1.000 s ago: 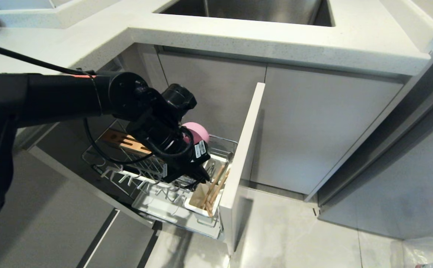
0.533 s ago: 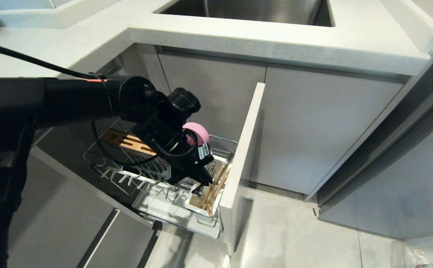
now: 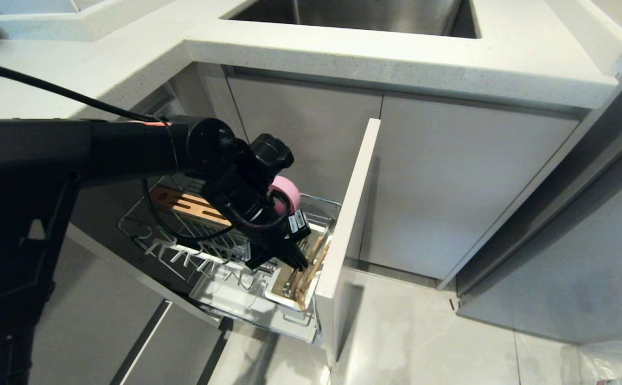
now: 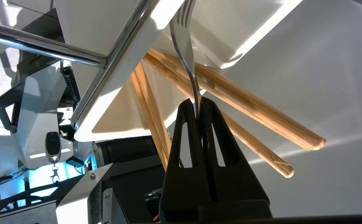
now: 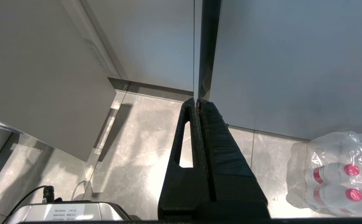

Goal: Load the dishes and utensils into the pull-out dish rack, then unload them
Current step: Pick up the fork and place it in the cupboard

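Note:
The pull-out dish rack (image 3: 183, 251) stands pulled out from under the counter, behind its pale front panel (image 3: 348, 224). A pink dish (image 3: 288, 193) stands in it, partly hidden by my left arm. My left gripper (image 3: 296, 263) is over the white utensil caddy (image 3: 288, 303) and points down into it, shut on the handle of the fork (image 4: 184, 46). The fork's tines reach into the caddy (image 4: 112, 102). The wooden chopsticks (image 4: 230, 90) lean in the caddy right beside the fork. My right gripper (image 5: 197, 101) is shut and empty, above the floor.
A slotted wooden strip (image 3: 183, 203) lies along the rack's far side. The counter edge and the sink (image 3: 354, 13) are behind the rack. Closed cabinet doors (image 3: 450, 187) stand to the right. A wrapped pack of water bottles (image 5: 339, 174) sits on the floor.
My left arm has reached down and to the right, bringing the gripper with the fork lower over the caddy, beside the chopsticks. The rack and the dish have not moved.

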Controlling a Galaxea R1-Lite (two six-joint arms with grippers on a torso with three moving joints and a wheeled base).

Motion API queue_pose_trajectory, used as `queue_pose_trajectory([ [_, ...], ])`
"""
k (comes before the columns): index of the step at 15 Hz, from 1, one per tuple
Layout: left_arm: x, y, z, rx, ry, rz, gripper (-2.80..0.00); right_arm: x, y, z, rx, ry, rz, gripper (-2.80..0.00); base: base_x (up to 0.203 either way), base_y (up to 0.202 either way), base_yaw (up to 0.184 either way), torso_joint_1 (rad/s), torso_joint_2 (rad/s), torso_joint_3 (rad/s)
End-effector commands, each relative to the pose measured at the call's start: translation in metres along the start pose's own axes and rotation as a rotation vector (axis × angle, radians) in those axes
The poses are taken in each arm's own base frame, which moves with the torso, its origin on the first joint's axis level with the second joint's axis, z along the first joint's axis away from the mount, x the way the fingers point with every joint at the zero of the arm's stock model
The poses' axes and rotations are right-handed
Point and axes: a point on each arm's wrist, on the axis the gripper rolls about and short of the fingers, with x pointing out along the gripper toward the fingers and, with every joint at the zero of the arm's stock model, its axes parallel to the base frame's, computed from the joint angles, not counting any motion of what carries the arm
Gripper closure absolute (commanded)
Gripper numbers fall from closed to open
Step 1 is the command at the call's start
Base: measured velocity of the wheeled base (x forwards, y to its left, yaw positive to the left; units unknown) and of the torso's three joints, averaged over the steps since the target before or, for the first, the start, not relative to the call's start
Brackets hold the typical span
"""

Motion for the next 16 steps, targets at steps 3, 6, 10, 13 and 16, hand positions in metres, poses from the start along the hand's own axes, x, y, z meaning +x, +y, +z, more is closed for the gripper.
queue_pose_trajectory([
  [3,-0.010,-0.003,-0.002,-0.036,-0.016,-0.020,0.00,0.000,0.000,0.000,0.001,0.001,0.000,0.00,0.000,0.000,0.000,0.000,0.00,0.000],
  [6,-0.031,-0.006,-0.007,-0.071,-0.048,-0.063,0.00,0.000,0.000,0.000,0.001,0.001,0.000,0.00,0.000,0.000,0.000,0.000,0.00,0.000],
  [10,-0.033,-0.006,-0.008,-0.089,-0.030,-0.084,0.00,0.000,0.000,0.000,0.001,0.001,0.000,0.00,0.000,0.000,0.000,0.000,0.00,0.000],
  [13,-0.029,-0.006,-0.008,-0.091,0.011,-0.106,0.00,0.000,0.000,0.000,0.001,0.001,0.000,0.00,0.000,0.000,0.000,0.000,0.00,0.000],
  [16,-0.018,-0.005,-0.005,-0.099,0.030,-0.093,0.00,0.000,0.000,0.000,0.001,0.001,0.000,0.00,0.000,0.000,0.000,0.000,0.00,0.000],
])
